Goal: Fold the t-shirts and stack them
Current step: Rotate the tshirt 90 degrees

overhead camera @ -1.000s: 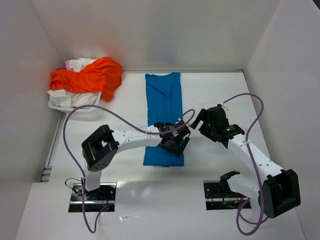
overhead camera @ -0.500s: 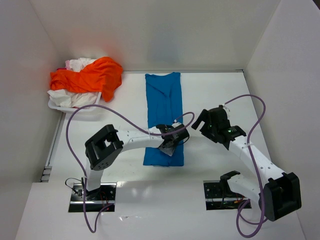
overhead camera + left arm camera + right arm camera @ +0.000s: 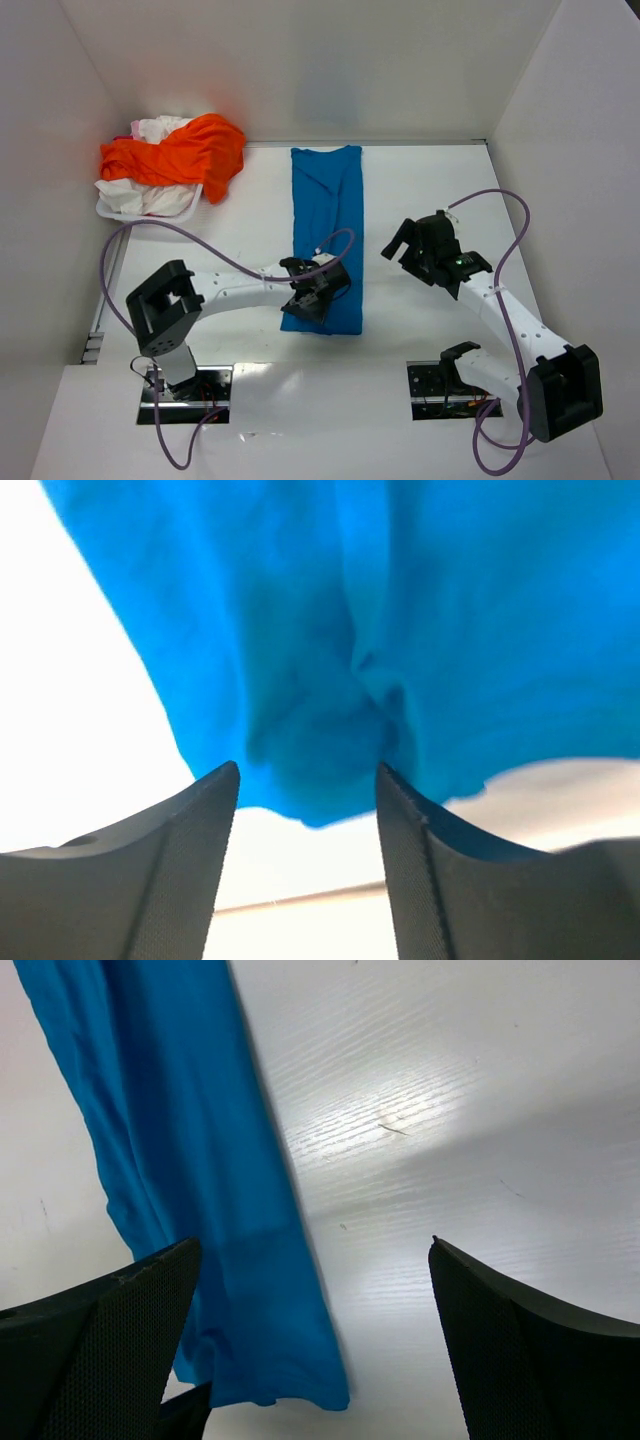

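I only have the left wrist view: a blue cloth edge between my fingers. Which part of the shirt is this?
Observer: Its near left corner. The left hand sits over that end of the shirt, which lies as a long narrow strip.
Operator: Where's the right hand?
Observer: The right hand is open, beside the strip's right edge and not touching it.
Operator: And the other shirts?
Observer: They're heaped at the far left, an orange shirt on top of white shirts.
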Available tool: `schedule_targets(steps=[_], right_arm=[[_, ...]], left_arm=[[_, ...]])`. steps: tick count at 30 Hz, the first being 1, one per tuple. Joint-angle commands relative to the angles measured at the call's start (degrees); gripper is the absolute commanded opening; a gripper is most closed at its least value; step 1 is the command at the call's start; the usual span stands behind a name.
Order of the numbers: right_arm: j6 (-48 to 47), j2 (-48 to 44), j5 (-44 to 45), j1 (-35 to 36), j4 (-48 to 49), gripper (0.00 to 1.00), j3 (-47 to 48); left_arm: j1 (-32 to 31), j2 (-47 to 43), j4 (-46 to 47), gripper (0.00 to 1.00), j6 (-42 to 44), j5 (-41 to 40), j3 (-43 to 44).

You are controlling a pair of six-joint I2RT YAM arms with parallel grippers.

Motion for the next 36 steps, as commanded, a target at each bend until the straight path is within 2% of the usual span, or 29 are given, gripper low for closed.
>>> schedule_targets(steps=[1,12,18,23,27,36], right_arm=[[-0.3,0.2,-1.3,-0.3,2.3,1.00,-0.4],[-2.5,1.4,-3.2,-0.3,4.1,1.00,0.7],[-3.6,4.7,-4.9,-0.3,6.2,1.00,2.7],[-3.6,7.0,-5.5,-0.3,7.4,1.00,4.5],[-4.1,8.4,-5.5,-0.3,7.9,1.00,5.8],[-5.7,15.1,-7.0,-0.3,10.5,1.00,10.8]], left_arm=[[0.0,-4.7,-0.6,0.66,-4.1,0.4,-0.3],[0.0,-6.7,0.9,0.83,-1.4,-2.8,4.9],[0.0,-6.7,4.8,0.85,2.8,-2.9,8.3],[0.0,-1.5,6.1,0.83,3.3,-3.7,8.3],[0.6,2.6,3.8,0.83,2.2,-4.2,4.9],[2.4,-1.3,2.7,0.81,-2.8,-1.0,-3.4]])
